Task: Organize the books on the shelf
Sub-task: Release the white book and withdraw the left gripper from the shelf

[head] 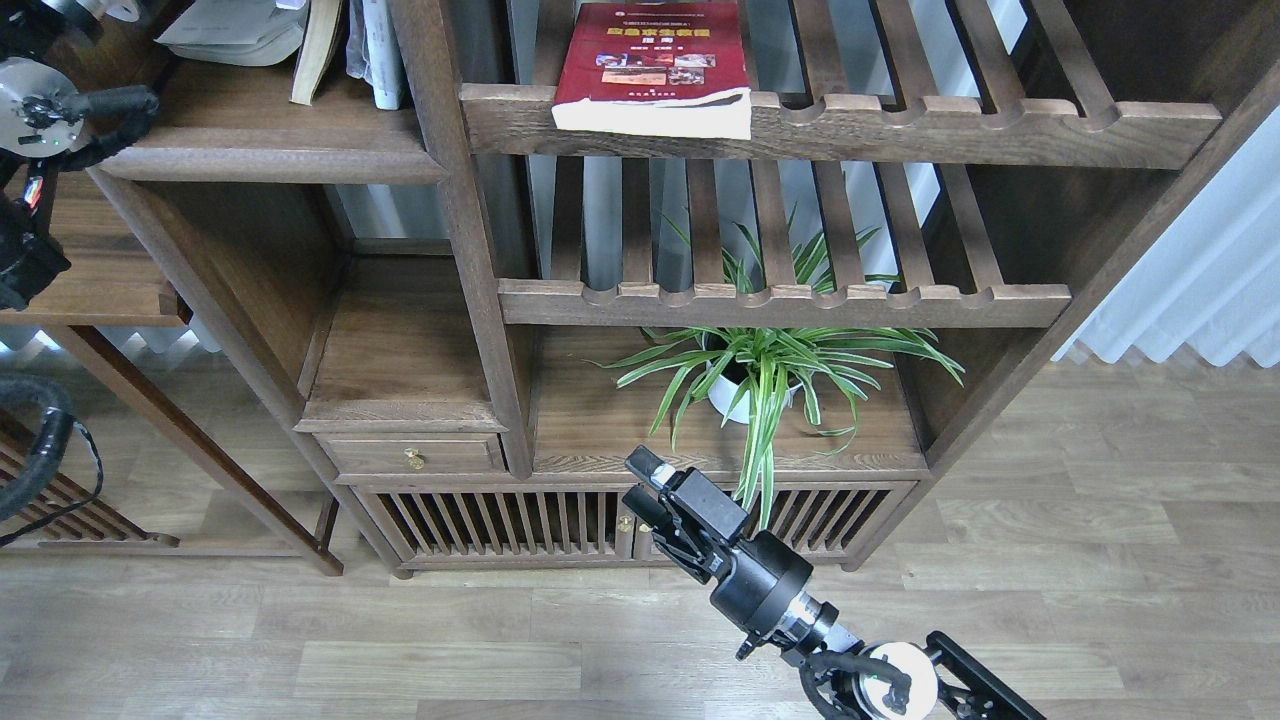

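Dark red, with a strip of small photos across its cover, the book (pixel 655 62) lies flat on the upper slatted rack (pixel 840 125), its white page block hanging slightly over the notched front rail. I judge it a thick paperback: fairly heavy for its size, stiff across the spine but with a cover that could bend or slide on the slats. The overhanging front edge looks like the best place to pinch, across the page block.

My right gripper (pixel 640 485) hangs low in front of the cabinet, well below the book and near the spider plant (pixel 765 370); its two fingers stand slightly apart with nothing between them.

Other books (pixel 345 45) lean on the solid plank shelf (pixel 270 155) at upper left, cut off by the top edge, so I cannot tell their colours for sure. Of my left arm only bulky parts show at the left border; its gripper I cannot make out.
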{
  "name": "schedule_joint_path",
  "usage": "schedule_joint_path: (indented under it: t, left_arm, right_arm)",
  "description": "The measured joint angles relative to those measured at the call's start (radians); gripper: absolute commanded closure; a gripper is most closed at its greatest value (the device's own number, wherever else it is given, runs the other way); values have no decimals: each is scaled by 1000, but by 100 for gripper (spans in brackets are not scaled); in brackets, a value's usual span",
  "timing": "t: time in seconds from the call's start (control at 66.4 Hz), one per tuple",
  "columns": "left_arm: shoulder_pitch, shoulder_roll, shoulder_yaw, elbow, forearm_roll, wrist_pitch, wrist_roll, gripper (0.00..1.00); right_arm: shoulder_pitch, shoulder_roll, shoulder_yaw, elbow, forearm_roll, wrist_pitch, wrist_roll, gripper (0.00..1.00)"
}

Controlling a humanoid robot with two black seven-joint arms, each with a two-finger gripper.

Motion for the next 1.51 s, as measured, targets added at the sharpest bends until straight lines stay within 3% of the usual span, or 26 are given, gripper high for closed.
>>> schedule_joint_path:
  t: [0.301, 0.407, 0.527, 0.602, 0.678, 0.828, 1.25, 1.506]
  left_arm:
    - [13, -1, 14, -1, -2, 0, -11, 93]
    - [13, -7, 16, -1, -9, 0, -26, 78]
    - [13, -9, 16, -1, -12, 0, -29, 70]
    - [13, -10, 14, 0, -12, 0, -30, 57]
    - [13, -9, 12, 0, -12, 0, -30, 56]
    - [20, -9, 12, 0, -12, 0, -30, 45]
    - [47, -5, 3, -32, -87, 0, -44, 35]
    - [117, 1, -11, -90, -382, 0, -48, 31]
  right_arm:
    - [-9, 0, 2, 6, 1, 0, 0, 1]
    - [-10, 0, 3, 6, 1, 0, 0, 1]
    - [-10, 0, 3, 6, 2, 0, 0, 1]
    - [-10, 0, 3, 8, 2, 0, 0, 1]
    - [-10, 0, 3, 10, 2, 0, 0, 1]
    - [-12, 0, 4, 14, 1, 0, 0, 1]
    - [-23, 0, 12, 14, 0, 0, 0, 1]
    - [-22, 0, 12, 14, 0, 0, 0, 1]
